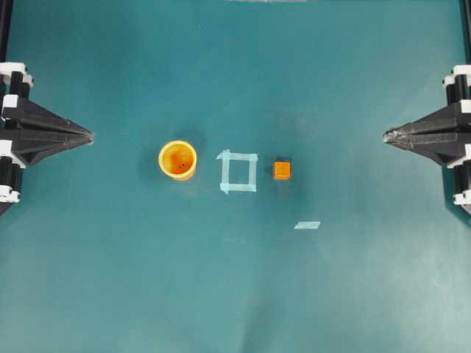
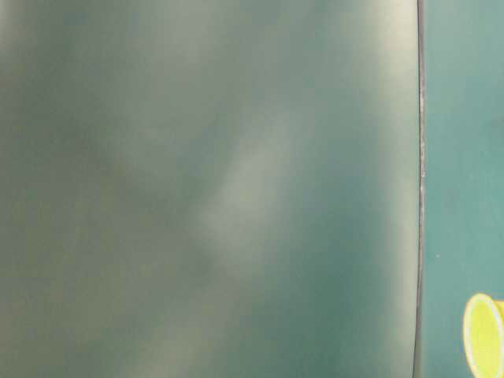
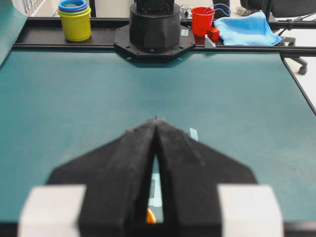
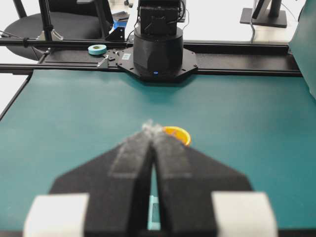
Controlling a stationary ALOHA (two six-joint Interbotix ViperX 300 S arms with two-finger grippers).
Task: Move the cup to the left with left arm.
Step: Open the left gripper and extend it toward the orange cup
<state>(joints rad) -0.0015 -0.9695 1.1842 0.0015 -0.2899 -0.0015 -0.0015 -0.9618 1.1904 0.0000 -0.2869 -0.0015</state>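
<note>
The orange-yellow cup [image 1: 177,159] stands upright on the green table, just left of a square of pale tape [image 1: 238,171]. Its rim also shows in the table-level view [image 2: 482,334] and past the right fingers in the right wrist view [image 4: 178,133]. My left gripper [image 1: 90,137] rests at the left edge, shut and empty, well apart from the cup. Its tips [image 3: 156,120] meet in the left wrist view, and a sliver of orange [image 3: 150,216] shows through the gap behind them. My right gripper [image 1: 386,135] sits shut at the right edge, tips together [image 4: 152,127].
A small orange cube [image 1: 282,170] lies right of the tape square, and a loose strip of tape [image 1: 307,225] lies nearer the front. Stacked cups [image 3: 74,19], a red cup [image 3: 202,20] and a blue cloth [image 3: 247,29] sit beyond the table's far rail.
</note>
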